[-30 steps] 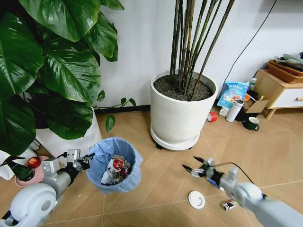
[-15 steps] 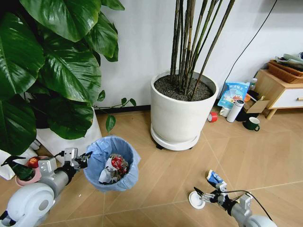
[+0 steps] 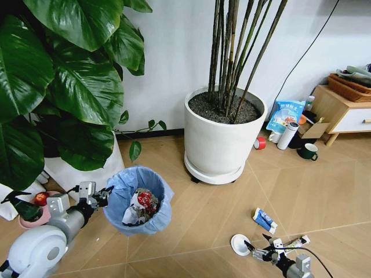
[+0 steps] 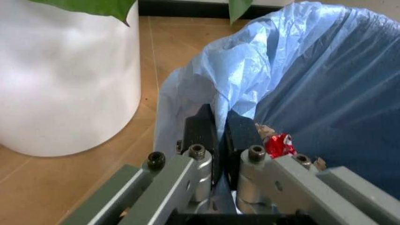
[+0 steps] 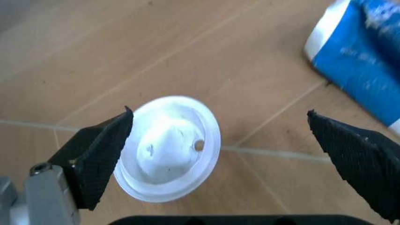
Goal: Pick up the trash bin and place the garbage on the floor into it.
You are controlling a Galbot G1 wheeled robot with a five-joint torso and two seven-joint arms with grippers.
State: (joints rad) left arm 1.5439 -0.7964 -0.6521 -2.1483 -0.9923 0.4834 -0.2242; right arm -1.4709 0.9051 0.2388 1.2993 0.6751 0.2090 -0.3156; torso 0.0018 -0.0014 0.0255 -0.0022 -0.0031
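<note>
The trash bin with its light-blue liner stands at the lower left of the head view, holding a crumpled red wrapper and crumpled tissues. My left gripper is shut on the bin's rim, its fingers pinching the bag edge. A white round lid lies on the floor. My right gripper hangs open low over the floor, one fingertip beside the lid. The blue-white wrapper lies just beyond it.
A large white planter with tall stalks stands behind the garbage. A leafy plant in a white pot crowds the bin's left. A pink dish sits by my left arm. A wooden cabinet, bag, bottle and mug stand at the back right.
My right arm has dropped from mid-air down to the floor, its open gripper now at the white lid. The blue-white wrapper still lies on the floor. The left gripper still holds the bin.
</note>
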